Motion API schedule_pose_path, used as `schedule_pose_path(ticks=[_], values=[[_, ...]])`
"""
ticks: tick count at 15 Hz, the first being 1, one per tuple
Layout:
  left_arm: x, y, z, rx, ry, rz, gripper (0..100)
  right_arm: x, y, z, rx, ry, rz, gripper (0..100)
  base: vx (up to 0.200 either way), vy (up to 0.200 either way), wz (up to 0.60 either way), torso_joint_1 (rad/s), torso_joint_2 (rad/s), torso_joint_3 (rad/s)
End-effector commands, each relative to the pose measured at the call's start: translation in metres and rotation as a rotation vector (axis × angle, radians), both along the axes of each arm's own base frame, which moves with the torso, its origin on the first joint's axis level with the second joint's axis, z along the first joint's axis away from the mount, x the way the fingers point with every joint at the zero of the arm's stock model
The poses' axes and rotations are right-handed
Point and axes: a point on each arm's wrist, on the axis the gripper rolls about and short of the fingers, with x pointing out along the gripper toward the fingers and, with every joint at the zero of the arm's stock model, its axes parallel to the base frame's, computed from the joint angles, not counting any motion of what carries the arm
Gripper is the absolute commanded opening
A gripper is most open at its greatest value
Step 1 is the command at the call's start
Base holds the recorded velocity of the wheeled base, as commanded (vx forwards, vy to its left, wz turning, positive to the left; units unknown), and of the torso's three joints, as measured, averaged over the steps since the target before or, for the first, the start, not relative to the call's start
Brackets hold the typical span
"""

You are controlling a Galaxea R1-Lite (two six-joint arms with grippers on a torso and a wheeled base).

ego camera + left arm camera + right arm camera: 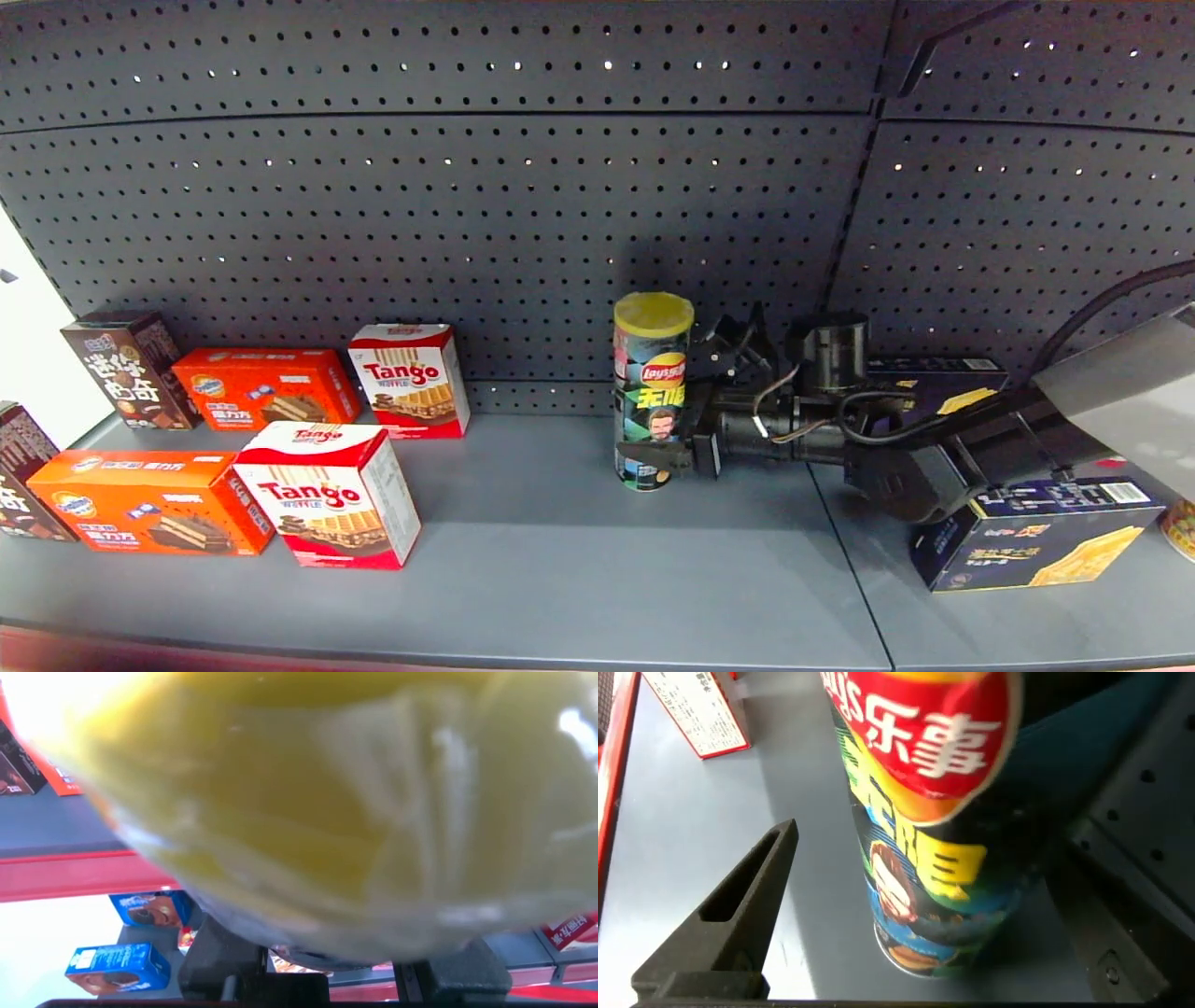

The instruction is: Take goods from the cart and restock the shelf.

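The chips can [653, 392] stands upright on the grey shelf [560, 523], near the pegboard back panel [467, 233] and about in the middle between the wafer boxes [327, 495] on the left and a dark blue box [1036, 532] on the right. The right gripper [680, 401] is around the lower half of the can, reaching in from the right side. Its fingers [738, 915] are released: in the right wrist view a strip of bare shelf is seen between the near finger and the wall of the can, so nothing presses on it.

The can seems to be a stiff paperboard tube with a yellow plastic lid [653, 311]. It is probably light, and its glossy wall may be a little slippery. Because it is tall and narrow, a push near the top could tip it over. The chips inside are fragile, so it should not be dropped or knocked. If it must be taken again, the best place is the middle of the body, from two opposite sides, and not on the lid, which may come off.

A blurred yellow object [308, 803] is very close to the left wrist camera. The left gripper [336, 985] is most likely clenched on it.
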Motion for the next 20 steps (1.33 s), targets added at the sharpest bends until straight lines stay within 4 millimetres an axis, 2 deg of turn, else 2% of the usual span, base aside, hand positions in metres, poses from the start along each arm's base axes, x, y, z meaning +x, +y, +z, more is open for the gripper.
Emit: schedule_pose_path(ticks=[1,7,12,13,17,20], values=[[0.000,0.000,0.000,0.000,0.000,0.001,0,0.004,0.004,-0.004,-0.001,0.002,0.004,100,0.000,0.000,0.00,0.000,0.00,0.000],[0.000,0.000,0.000,0.000,0.000,0.001,0,0.011,0.010,-0.013,-0.006,0.010,0.005,100,0.000,0.000,0.00,0.000,0.00,0.000],[0.000,0.000,0.001,0.000,-0.001,0.003,0,0.017,0.013,-0.012,0.000,-0.001,0.007,100,0.000,0.000,0.00,0.000,0.00,0.000],[0.000,0.000,0.001,0.000,-0.001,0.004,0,0.017,0.014,-0.013,0.000,-0.001,0.010,0,0.000,0.000,0.00,0.000,0.00,0.000],[0.000,0.000,-0.001,0.003,0.003,0.004,0,0.011,0.017,-0.009,0.002,-0.005,0.008,0,0.000,0.000,0.00,0.000,0.00,0.000],[0.000,0.000,-0.001,0.003,0.003,0.004,0,0.002,0.016,0.005,0.012,-0.023,0.011,0,0.000,0.000,0.00,0.000,0.00,0.000]])
